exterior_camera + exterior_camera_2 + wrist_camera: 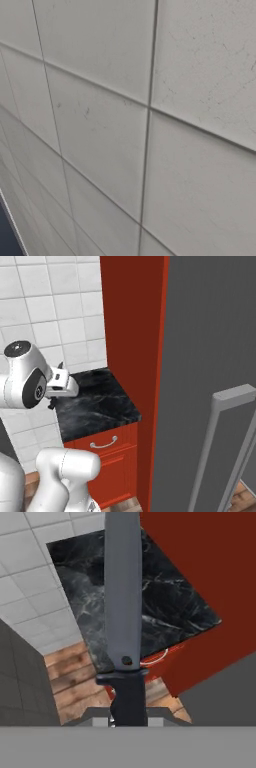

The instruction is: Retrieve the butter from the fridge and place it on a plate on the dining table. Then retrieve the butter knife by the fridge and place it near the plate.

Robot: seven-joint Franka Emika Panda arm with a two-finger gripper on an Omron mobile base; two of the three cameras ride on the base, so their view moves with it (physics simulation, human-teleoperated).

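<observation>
End effector point(127, 714) clamped on butter knife point(122, 602) by dark handle, grey blade pointing away, lifted above black marble counter point(97, 403) beside grey fridge point(210, 346).

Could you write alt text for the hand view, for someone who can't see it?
A dark-grey butter knife sticks up from the shut claw, held by its handle. Behind it lie a black marble counter on a red cabinet, white wall tiles and wooden floor.

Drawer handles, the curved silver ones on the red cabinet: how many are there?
1: a curved silver drawer handle on the red cabinet's drawer front, below the black marble counter. Others may be hidden.
</observation>
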